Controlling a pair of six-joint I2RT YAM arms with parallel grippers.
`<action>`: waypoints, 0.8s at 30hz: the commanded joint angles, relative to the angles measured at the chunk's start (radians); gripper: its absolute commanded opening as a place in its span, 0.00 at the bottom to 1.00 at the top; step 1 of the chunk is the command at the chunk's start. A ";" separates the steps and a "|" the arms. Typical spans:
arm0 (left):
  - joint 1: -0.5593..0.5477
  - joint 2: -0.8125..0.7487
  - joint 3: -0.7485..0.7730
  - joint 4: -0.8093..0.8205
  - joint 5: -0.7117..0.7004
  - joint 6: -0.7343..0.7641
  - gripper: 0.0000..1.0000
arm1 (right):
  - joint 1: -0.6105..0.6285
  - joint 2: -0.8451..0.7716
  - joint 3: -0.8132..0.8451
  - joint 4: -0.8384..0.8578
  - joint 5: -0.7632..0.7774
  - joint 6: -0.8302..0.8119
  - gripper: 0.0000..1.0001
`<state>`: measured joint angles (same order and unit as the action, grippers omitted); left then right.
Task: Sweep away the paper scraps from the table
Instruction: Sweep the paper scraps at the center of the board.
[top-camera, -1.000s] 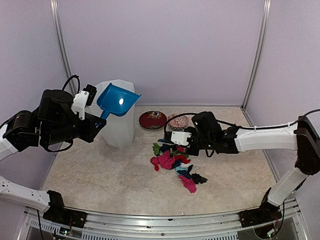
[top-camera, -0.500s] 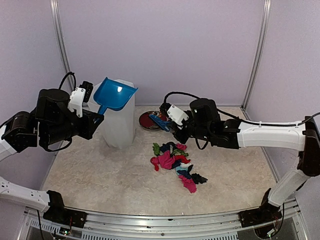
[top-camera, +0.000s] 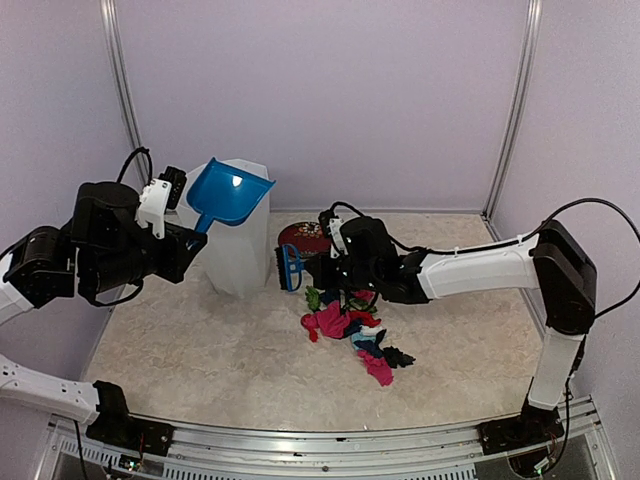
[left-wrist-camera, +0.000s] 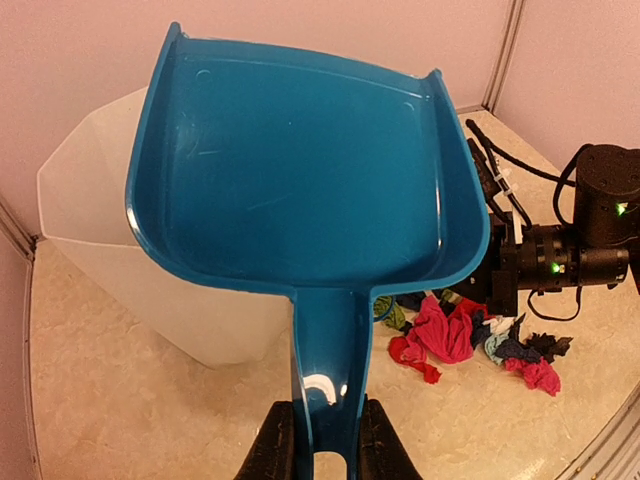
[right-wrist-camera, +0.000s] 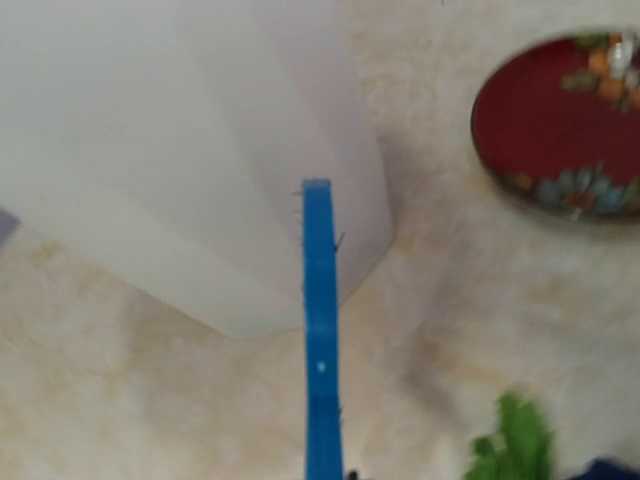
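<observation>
The paper scraps (top-camera: 350, 328) lie in one loose pile of pink, red, navy, green and white wads in the middle of the beige table (top-camera: 200, 350). The pile also shows in the left wrist view (left-wrist-camera: 470, 335). My left gripper (top-camera: 190, 238) is shut on the handle of the blue dustpan (top-camera: 228, 193) and holds it raised beside the white bin's top. In the left wrist view the fingers (left-wrist-camera: 278, 445) clamp the handle of the dustpan (left-wrist-camera: 300, 170), which is empty. My right gripper (top-camera: 318, 268) holds the blue brush (top-camera: 288, 267) left of the pile, near the bin. The brush (right-wrist-camera: 320, 350) shows edge-on; its fingers are out of view.
A tall white bin (top-camera: 238, 245) stands at the back left; it also shows in the left wrist view (left-wrist-camera: 100, 250) and the right wrist view (right-wrist-camera: 180, 150). A red patterned bowl (top-camera: 300, 235) sits behind the right gripper, and it shows in the right wrist view (right-wrist-camera: 560, 120). Purple walls enclose the table.
My right arm has swung left with the brush, from above the pile and past the bowls to beside the bin. The dustpan has shifted slightly at the bin's top.
</observation>
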<state>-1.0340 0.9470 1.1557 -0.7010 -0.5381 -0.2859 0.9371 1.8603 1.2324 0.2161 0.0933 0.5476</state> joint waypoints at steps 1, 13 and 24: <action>-0.007 -0.020 -0.008 0.031 0.012 0.011 0.00 | 0.001 0.040 -0.010 0.071 -0.020 0.271 0.00; -0.008 -0.006 -0.019 0.041 0.047 0.010 0.00 | -0.036 0.014 -0.152 0.045 -0.053 0.525 0.00; -0.032 0.038 -0.016 0.037 0.063 0.006 0.00 | -0.089 -0.189 -0.386 -0.026 -0.033 0.595 0.00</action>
<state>-1.0466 0.9703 1.1431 -0.6941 -0.4774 -0.2832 0.8680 1.7710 0.9306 0.2554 0.0322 1.1137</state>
